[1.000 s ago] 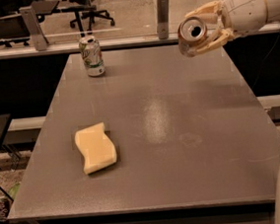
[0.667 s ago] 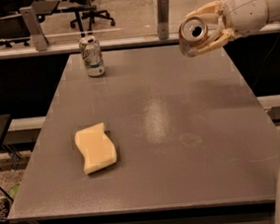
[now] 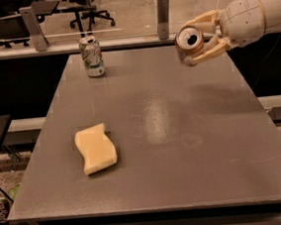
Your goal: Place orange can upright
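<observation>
Two cream gripper (image 3: 194, 40) jaws pinch the shiny orange can (image 3: 188, 44) sideways, far right above the matte table (image 3: 185, 160).

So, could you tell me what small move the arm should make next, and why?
Probably rotate the wrist to bring the orange can upright first. The gripper, in the air over the far right side of the table, has its jaws shut on the can held sideways, its opened top facing the camera.

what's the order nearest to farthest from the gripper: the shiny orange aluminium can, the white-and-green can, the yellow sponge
1. shiny orange aluminium can, held in the gripper, above the table's far right.
2. white-and-green can, upright, far left.
3. yellow sponge, near left.
</observation>
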Action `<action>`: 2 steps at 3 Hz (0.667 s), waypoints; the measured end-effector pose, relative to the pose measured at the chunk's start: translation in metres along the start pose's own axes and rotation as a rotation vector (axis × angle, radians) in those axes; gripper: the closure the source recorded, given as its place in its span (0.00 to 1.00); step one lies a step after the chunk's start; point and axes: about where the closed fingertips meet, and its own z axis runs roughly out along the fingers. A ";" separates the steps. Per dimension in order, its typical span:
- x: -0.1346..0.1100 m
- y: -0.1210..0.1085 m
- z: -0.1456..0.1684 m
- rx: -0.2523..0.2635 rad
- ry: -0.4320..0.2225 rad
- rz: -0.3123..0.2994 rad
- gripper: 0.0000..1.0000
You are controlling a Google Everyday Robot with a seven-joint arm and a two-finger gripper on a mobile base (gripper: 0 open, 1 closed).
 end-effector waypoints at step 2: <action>-0.011 0.021 0.003 0.061 -0.056 0.131 1.00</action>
